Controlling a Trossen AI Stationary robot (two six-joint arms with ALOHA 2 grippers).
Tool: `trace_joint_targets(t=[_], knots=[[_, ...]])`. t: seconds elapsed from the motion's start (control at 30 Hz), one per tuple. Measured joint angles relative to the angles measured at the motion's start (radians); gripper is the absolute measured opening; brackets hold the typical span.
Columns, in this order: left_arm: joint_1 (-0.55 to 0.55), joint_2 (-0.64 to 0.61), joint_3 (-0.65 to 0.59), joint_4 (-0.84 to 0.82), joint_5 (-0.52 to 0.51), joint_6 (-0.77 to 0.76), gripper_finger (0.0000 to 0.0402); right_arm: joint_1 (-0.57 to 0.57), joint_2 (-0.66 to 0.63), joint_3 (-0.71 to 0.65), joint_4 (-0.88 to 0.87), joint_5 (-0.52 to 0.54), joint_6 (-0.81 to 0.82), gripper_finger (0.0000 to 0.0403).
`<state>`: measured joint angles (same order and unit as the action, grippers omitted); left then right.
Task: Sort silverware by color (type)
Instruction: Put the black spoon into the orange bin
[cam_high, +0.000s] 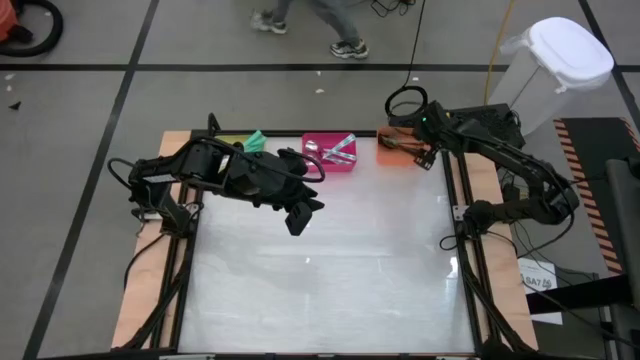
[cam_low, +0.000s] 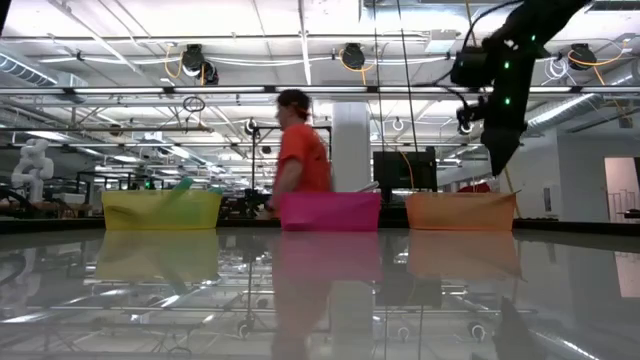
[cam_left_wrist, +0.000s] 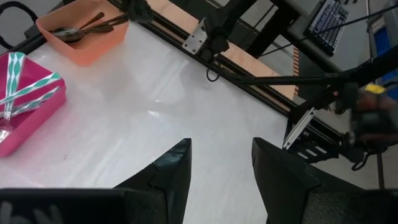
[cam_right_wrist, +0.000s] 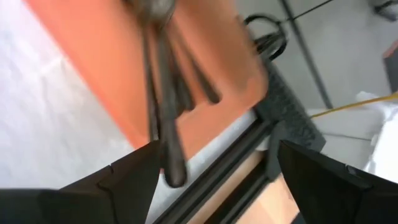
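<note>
Your right gripper (cam_high: 428, 152) hangs over the orange bin (cam_high: 392, 153) with its jaws spread wide and a dark spoon handle between them; the other dark spoons (cam_right_wrist: 163, 81) lie in the bin just ahead of its fingertips. That one handle reaches past the bin's rim into the gripper, so if you pull away low, a finger could catch that handle and flick the spoon out, or drag the light bin along the table (cam_high: 330, 260). Lift clear before you swing back.

Your left gripper (cam_high: 298, 216) waits above the bare table, jaws parted and empty, with the pink bin (cam_high: 330, 158) off beyond it.

The left wrist view shows you what the overhead view barely resolves: the silver and teal-striped pieces (cam_left_wrist: 28, 93) lie together in the pink bin, which may be a sorting mix-up worth checking. The low view shows a teal handle (cam_low: 183, 185) poking above the yellow bin (cam_low: 161, 209), and a person in an orange shirt (cam_low: 301, 152) passing behind the bins. I see no loose silverware on the table in any view.
</note>
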<state>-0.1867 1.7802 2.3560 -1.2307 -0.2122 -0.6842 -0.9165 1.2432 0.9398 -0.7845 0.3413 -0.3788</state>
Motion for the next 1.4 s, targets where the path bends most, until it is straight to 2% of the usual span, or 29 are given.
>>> trace_joint_targets(t=[0.13,0.2,0.33,0.43,0.6,0.73,0.83,0.93,1.1,1.4], knots=[[0.000,0.000,0.000,0.000,-0.005,0.005,0.0168,0.000,-0.068,0.083,-0.072,-0.005,0.053,0.0313],[0.000,0.000,0.000,0.000,-0.011,0.005,0.0168,0.000,-0.099,0.114,-0.127,-0.044,0.113,0.0309],[0.000,0.000,0.000,0.000,-0.026,0.022,0.0168,0.000,-0.130,0.128,-0.251,-0.081,0.217,0.0275],[0.000,0.000,0.000,0.000,-0.026,0.044,0.0168,0.004,-0.116,0.119,-0.263,-0.048,0.208,0.0228],[0.002,0.000,0.000,0.000,-0.028,0.064,0.0168,0.017,-0.040,0.117,-0.290,0.023,0.205,0.0127],[0.002,0.000,0.000,0.000,-0.027,0.069,0.0168,0.017,0.041,0.117,-0.347,0.027,0.185,0.0053],[0.002,0.000,0.000,0.000,-0.026,0.069,0.0168,0.009,0.100,0.117,-0.384,0.017,0.168,0.0012],[0.002,0.000,0.000,0.000,-0.026,0.068,0.0168,-0.006,0.159,0.117,-0.402,-0.025,0.157,0.0007],[0.002,0.000,0.000,0.000,-0.025,0.055,0.0168,-0.017,0.231,0.117,-0.405,-0.029,0.149,0.0014],[-0.005,0.000,0.000,0.000,-0.023,0.051,0.0168,-0.021,0.298,0.117,-0.301,-0.027,0.130,0.0007]])
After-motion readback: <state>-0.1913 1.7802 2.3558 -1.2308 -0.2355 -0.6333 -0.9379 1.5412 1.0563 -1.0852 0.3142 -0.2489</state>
